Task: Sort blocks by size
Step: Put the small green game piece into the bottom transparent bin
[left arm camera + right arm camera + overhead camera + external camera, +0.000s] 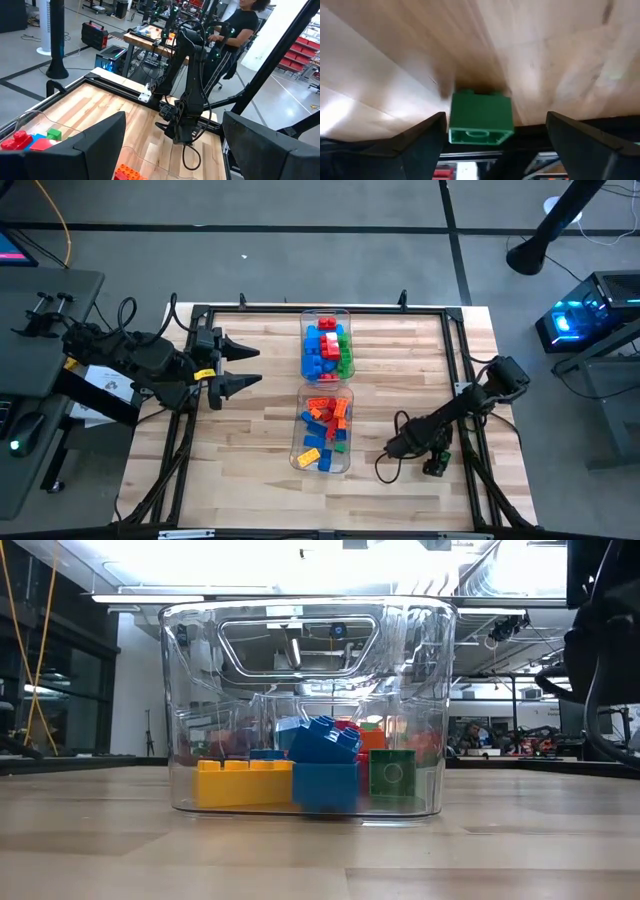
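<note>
On the wooden worktop [250,440], two clear plastic bins stand end to end down the middle. The near bin [323,428] holds a loose heap of blocks [325,423], mostly orange and blue with a yellow one at its near end and a little red and green. In the low view this bin [305,705] fills the middle of the picture, and a yellow block [243,783], a blue pile [322,762] and a green block [391,773] press against its front wall.

To the right of the near bin, close to the worktop's right edge, the right gripper [432,463] is bent low over the wood. Its jaws stand wide and released, grasping nothing. One green block [480,118] lies on the worktop between them, touching neither finger so far as the right wrist view shows; from above, this green block [434,467] shows just under the gripper.

Farther back, the far bin [326,343] holds red, blue and green blocks [328,348] piled together.

Level with that bin, at the worktop's left edge, the left gripper [250,366] hangs above the wood with its jaws spread apart and released, pointing towards the bins and holding nothing.

Beyond the worktop, the left wrist view shows a person [239,30] in a dark top at a bench in the room behind.
</note>
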You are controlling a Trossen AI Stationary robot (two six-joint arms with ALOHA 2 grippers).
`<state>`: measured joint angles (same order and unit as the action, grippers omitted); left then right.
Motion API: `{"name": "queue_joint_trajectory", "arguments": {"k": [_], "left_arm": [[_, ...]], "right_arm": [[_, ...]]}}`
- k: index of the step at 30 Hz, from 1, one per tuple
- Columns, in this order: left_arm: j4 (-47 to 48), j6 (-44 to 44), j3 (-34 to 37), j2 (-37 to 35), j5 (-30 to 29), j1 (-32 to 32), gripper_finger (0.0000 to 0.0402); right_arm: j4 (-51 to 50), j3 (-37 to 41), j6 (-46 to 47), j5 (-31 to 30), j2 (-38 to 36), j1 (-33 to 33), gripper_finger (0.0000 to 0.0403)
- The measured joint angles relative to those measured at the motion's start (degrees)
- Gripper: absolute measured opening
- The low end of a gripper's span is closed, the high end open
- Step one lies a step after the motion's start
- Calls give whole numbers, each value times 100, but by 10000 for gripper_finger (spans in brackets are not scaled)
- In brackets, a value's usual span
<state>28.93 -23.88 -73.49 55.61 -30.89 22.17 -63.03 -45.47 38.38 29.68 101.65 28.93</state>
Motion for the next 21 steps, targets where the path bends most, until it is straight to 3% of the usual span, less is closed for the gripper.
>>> {"name": "queue_joint_trajectory", "arguments": {"k": [10,13,16,21], "left_arm": [[157,19,0,0,-12,-1,319],[168,140,0,0,-116,-1,319],[166,261,0,0,-262,-2,319],[253,521,0,0,-838,-4,319]], "right_arm": [[591,74,739,191,-2,2,336],[620,63,923,276,-2,2,319],[651,63,1060,392,-2,13,270],[659,46,1278,522,-2,99,132]]}}
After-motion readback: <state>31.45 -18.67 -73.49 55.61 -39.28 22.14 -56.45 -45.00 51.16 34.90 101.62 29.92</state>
